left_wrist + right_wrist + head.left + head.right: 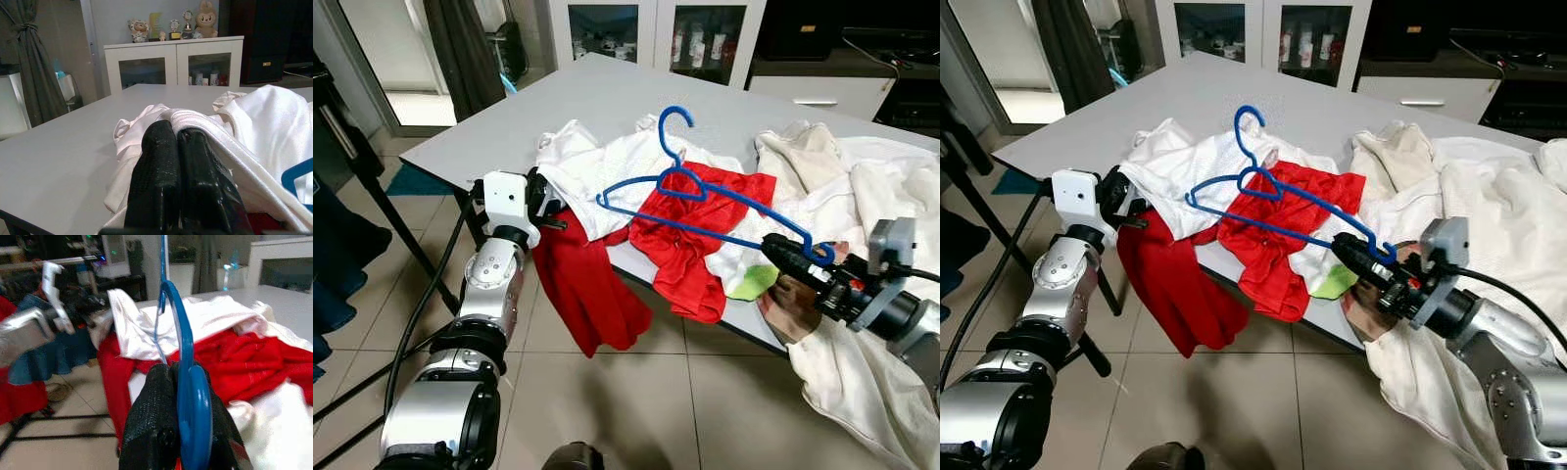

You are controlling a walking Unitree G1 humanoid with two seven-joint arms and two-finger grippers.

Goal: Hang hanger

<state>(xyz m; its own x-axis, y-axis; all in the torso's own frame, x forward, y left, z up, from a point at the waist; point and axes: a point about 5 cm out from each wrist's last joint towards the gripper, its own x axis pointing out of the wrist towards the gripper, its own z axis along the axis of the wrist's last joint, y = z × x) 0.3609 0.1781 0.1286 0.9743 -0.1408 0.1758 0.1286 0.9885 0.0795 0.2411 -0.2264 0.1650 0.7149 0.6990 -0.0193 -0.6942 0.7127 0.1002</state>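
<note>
The right gripper (790, 257) is clenched on one shoulder end of the blue hanger (705, 191), at about 4 o'clock in the head views; the right wrist view shows its black fingers (151, 426) pinching the blue plastic between them. The hanger is held tilted above the heap of clothes on the grey worktop (607, 98), its hook (673, 122) pointing up toward 12 o'clock, over a red garment (690, 235) that drapes off the near edge. The left gripper (178, 181) sits at 9 o'clock by the worktop's near left edge, fingers pressed together, with the folded edge of a white garment (597, 166) lying over their tips. More pale cloths (842, 176) are piled toward 3 o'clock. A white cabinet (173, 63) stands beyond the worktop.
</note>
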